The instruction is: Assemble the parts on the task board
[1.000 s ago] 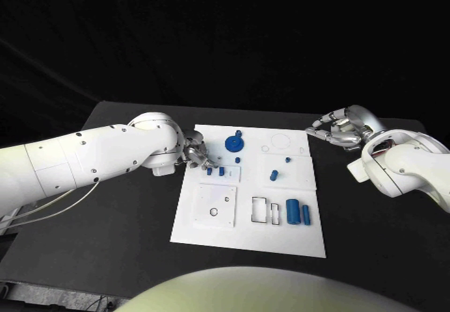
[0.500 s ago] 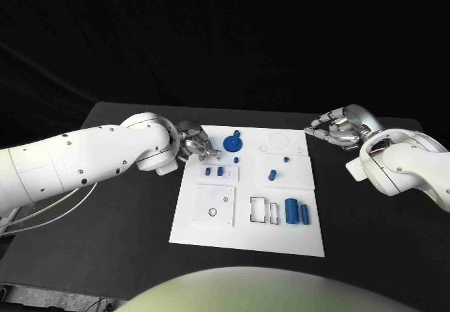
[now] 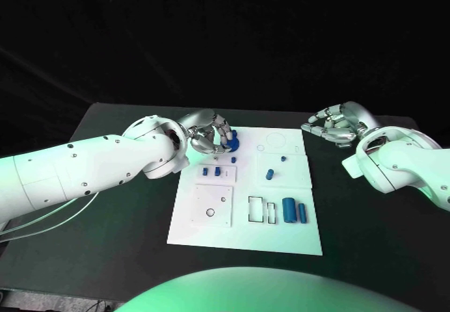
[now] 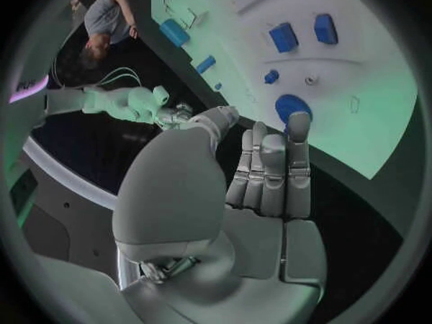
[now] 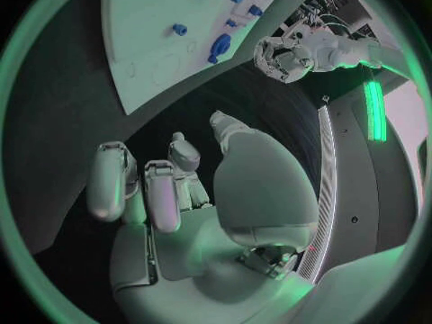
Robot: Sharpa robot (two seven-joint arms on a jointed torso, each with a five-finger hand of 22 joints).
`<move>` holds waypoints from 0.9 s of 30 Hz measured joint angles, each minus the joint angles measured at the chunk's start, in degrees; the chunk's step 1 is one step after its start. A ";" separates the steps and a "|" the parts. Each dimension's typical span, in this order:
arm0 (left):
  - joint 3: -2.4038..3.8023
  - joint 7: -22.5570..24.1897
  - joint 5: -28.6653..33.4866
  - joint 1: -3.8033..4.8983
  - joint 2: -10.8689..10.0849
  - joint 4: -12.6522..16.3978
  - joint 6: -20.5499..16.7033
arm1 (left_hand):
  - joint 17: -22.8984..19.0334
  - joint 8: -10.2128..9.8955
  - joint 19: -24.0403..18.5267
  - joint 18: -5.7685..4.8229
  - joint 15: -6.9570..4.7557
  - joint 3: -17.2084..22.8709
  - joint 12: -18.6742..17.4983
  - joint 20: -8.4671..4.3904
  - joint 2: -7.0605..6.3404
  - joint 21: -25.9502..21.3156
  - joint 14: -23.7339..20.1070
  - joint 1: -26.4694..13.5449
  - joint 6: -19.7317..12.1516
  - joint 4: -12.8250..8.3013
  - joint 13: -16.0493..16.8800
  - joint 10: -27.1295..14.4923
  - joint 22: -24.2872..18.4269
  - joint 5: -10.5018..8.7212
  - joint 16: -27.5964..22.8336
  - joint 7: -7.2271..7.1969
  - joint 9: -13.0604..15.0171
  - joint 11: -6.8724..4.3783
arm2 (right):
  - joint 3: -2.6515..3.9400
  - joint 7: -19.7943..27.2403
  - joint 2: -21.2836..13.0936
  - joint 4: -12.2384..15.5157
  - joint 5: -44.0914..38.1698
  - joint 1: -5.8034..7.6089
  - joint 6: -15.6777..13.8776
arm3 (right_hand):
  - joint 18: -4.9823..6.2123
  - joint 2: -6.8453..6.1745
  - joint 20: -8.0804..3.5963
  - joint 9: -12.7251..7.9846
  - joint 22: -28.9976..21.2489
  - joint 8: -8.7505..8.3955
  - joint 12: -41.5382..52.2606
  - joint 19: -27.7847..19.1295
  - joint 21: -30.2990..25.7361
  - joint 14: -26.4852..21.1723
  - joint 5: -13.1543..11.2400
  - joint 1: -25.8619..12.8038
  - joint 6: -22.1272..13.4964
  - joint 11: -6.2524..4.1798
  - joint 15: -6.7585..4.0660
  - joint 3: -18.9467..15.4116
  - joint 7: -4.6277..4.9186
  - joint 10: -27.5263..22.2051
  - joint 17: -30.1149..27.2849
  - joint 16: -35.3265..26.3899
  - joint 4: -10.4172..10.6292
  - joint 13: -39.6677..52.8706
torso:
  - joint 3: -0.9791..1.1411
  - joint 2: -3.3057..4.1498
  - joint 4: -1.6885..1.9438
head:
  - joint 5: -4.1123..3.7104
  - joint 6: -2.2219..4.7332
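Note:
The white task board [image 3: 246, 195] lies mid-table. My left hand [image 3: 211, 136] hovers at its far left corner, fingers stretched out over the blue round part [image 3: 231, 139]; it holds nothing. In the left wrist view the fingertips [image 4: 298, 124] reach the edge of that round part [image 4: 290, 108]; contact cannot be told. Two small blue parts [image 3: 212, 171] sit on a recessed plate, and two blue cylinders [image 3: 294, 210] lie near the board's right edge. My right hand [image 3: 335, 127] hangs off the board's far right corner, fingers loosely bent and empty, also seen in its own wrist view [image 5: 166, 180].
More small blue parts lie at the board's middle [image 3: 270, 174] and near a slot [image 3: 283, 158]. Rectangular cutouts [image 3: 263, 209] and a plate with a hole [image 3: 212, 205] take up the near half. Bare black table [image 3: 122, 214] surrounds the board.
My left hand has moved from over the two small parts toward the far edge, and its fingers now spread over the blue round part. The right hand has barely moved.

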 measured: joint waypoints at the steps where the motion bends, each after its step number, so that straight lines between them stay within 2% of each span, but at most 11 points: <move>1: -0.08 0.60 -1.59 -0.09 0.31 -0.28 -0.20 | -1.41 -0.25 -0.81 0.03 0.06 -0.02 -0.52 0.02 0.00 -1.13 -1.30 0.00 0.17 0.01 -0.68 -0.41 -0.12 0.00 -1.24 -0.17 -0.47 0.07 | 0.00 0.26 0.01 -0.01 0.17 0.00 -0.14 | 0.85 0.00 0.02 0.04 0.00 0.20 -2.13 -1.44 -2.37 0.00 0.08 0.00 -0.23 0.05 0.00 0.07 0.06 -1.73 0.00 -1.08 0.06 -2.34 | 0.00 0.00 0.02 | -0.04 0.00; 2: -0.17 1.10 -3.08 -0.16 0.59 -0.54 -0.35 | -4.40 -0.76 -1.86 0.86 0.11 -0.61 -1.51 0.21 -0.19 -2.69 -3.84 -0.19 0.35 0.08 -1.98 -1.09 -0.37 0.00 -3.90 -0.34 -1.37 0.35 | 0.00 0.52 0.04 -0.02 0.35 0.00 -0.27 | 1.86 -0.14 0.13 0.05 -0.03 0.24 -6.35 -4.28 -6.93 -0.02 0.40 0.14 -0.99 0.20 0.00 0.54 0.17 -5.41 -0.87 -3.57 0.02 -6.86 | -0.01 0.00 0.03 | -0.08 0.00; 4: -0.44 2.10 -6.58 -0.31 1.32 -1.25 -0.56 | -8.31 -1.55 -2.69 0.89 -0.03 -1.96 -3.01 0.25 -0.49 -3.91 -6.29 -0.49 0.78 0.17 -4.11 -1.70 -0.51 -0.51 -7.23 -0.78 -2.78 0.54 | 0.00 1.21 0.14 -0.03 0.86 0.00 -0.61 | 4.92 -0.38 0.79 0.13 -6.43 1.38 -14.68 -14.27 -22.71 -5.82 0.71 1.02 -3.12 0.91 0.71 1.48 0.87 -11.81 -12.44 -13.29 -0.01 -15.34 | -0.02 -0.01 0.04 | -0.15 0.00; 5: -0.56 2.43 -8.01 -0.38 1.65 -1.59 -0.59 | -9.23 -1.98 -2.78 0.89 -0.19 -2.78 -3.54 0.16 -0.62 -4.33 -6.45 -0.62 1.00 0.30 -5.04 -1.69 -0.52 -0.91 -7.82 -1.06 -3.44 0.55 | -0.01 1.53 0.19 -0.05 1.12 0.00 -0.76 | 5.91 -0.35 1.16 0.12 -9.92 1.96 -16.89 -18.76 -29.62 -9.53 0.85 1.09 -3.63 1.91 1.06 1.88 1.18 -13.27 -18.40 -18.29 -0.03 -17.48 | -0.03 -0.01 0.04 | -0.19 0.00; 6: -0.68 2.72 -9.41 -0.46 1.99 -1.92 -0.59 | -9.80 -2.29 -2.78 0.89 -0.23 -3.45 -3.95 0.16 -0.62 -4.59 -6.49 -0.62 1.11 0.39 -5.77 -1.69 -0.52 -1.22 -8.12 -1.36 -3.98 0.55 | -0.01 1.87 0.24 -0.07 1.40 0.00 -0.92 | 6.26 -0.54 1.44 0.14 -11.90 2.60 -18.64 -21.14 -33.38 -12.89 0.86 1.29 -3.68 1.84 1.46 2.12 1.50 -15.87 -23.53 -22.63 -0.11 -19.22 | -0.03 -0.01 0.04 | -0.23 0.00; 7: -0.81 3.03 -11.22 -0.56 2.47 -2.41 -0.56 | -10.15 -2.43 -2.78 0.89 -0.23 -3.86 -4.12 0.16 -0.62 -4.72 -6.49 -0.63 1.14 0.46 -6.25 -1.69 -0.52 -1.47 -8.15 -1.40 -4.33 0.55 | -0.01 2.34 0.29 -0.11 1.81 0.00 -1.11 | 6.26 -0.54 1.93 0.14 -13.64 3.32 -20.57 -22.99 -36.36 -16.57 0.86 1.29 -4.27 2.08 1.90 2.46 1.83 -16.86 -28.26 -27.06 -0.12 -21.30 | -0.03 -0.01 0.04 | -0.25 0.01; 9: -0.97 3.34 -13.69 -0.64 3.12 -3.11 -0.37 | -10.65 -2.88 -2.78 0.89 -0.23 -4.64 -4.52 0.16 -0.62 -4.97 -6.49 -0.63 1.44 0.49 -7.14 -1.69 -0.52 -1.82 -8.15 -1.69 -4.97 0.55 | -0.01 2.96 0.35 -0.20 2.42 0.00 -1.37 | 6.25 -0.54 2.65 0.06 -16.18 4.65 -23.10 -24.46 -40.00 -19.66 0.86 1.29 -5.24 2.52 2.51 2.91 2.21 -17.41 -32.04 -31.12 -0.27 -24.73 | -0.04 -0.01 0.01 | -0.28 0.08; 17: -1.32 3.48 -21.44 -0.74 5.25 -5.69 1.83 | -9.55 -3.66 -1.50 0.89 -0.64 -5.95 -5.29 -0.04 -0.09 -4.62 -3.96 -0.09 2.27 1.20 -9.63 -1.45 0.10 -2.55 -5.76 -1.50 -6.69 0.31 | -0.02 5.06 0.50 -0.40 4.57 0.00 -2.00 | 6.24 -0.54 3.60 -1.72 -23.87 8.59 -30.41 -25.54 -48.81 -23.35 1.08 1.29 -5.85 3.52 3.89 5.12 2.83 -18.42 -38.14 -40.23 -1.06 -35.49 | -0.02 -0.01 -0.07 | -0.41 0.31; 22: -1.36 3.10 -23.85 -0.75 6.41 -6.92 3.53 | -7.59 -4.31 0.85 0.89 -0.82 -6.23 -5.79 -0.31 0.38 -1.04 -1.66 0.98 3.39 1.48 -11.12 -0.69 1.80 -2.43 -3.01 -1.46 -7.77 0.01 | -0.02 6.04 0.62 -0.49 5.46 -0.01 -2.05 | 6.24 -0.84 4.54 -3.92 -30.00 9.54 -36.32 -25.62 -54.73 -24.26 1.31 0.99 -5.85 4.38 4.80 6.78 2.83 -17.98 -41.90 -48.83 -2.25 -43.15 | 0.00 0.00 -0.04 | -0.52 0.38; 25: -1.37 2.80 -24.70 -0.76 6.97 -7.45 4.64 | -5.60 -4.51 3.66 0.89 -1.01 -6.01 -6.22 -0.52 0.38 4.28 0.25 1.63 4.43 2.08 -12.30 0.00 2.69 -2.13 -0.28 -1.29 -8.52 -0.08 | -0.02 6.47 0.69 -0.52 5.84 -0.01 -2.06 | 6.24 -0.93 5.05 -4.90 -32.37 9.54 -38.09 -25.11 -56.64 -24.27 1.46 0.90 -5.85 4.77 4.81 7.24 2.83 -17.58 -42.97 -52.16 -2.71 -45.74 | -0.01 0.00 -0.05 | -0.55 0.40; 27: -1.38 2.57 -25.11 -0.76 7.29 -7.80 5.49 | -4.96 -4.51 5.01 -0.04 -1.30 -5.84 -6.50 -0.64 0.40 7.05 0.80 2.02 5.49 2.25 -13.01 0.45 2.73 -2.13 0.76 -1.22 -8.95 -0.47 | -0.02 6.71 0.71 -0.53 6.04 -0.01 -2.05 | 6.24 -0.93 5.05 -5.17 -33.04 9.54 -38.41 -25.11 -57.01 -24.27 1.52 0.90 -5.85 4.64 4.81 7.24 2.84 -17.45 -43.20 -53.02 -2.72 -46.42 | 0.01 0.00 -0.07 | -0.55 0.39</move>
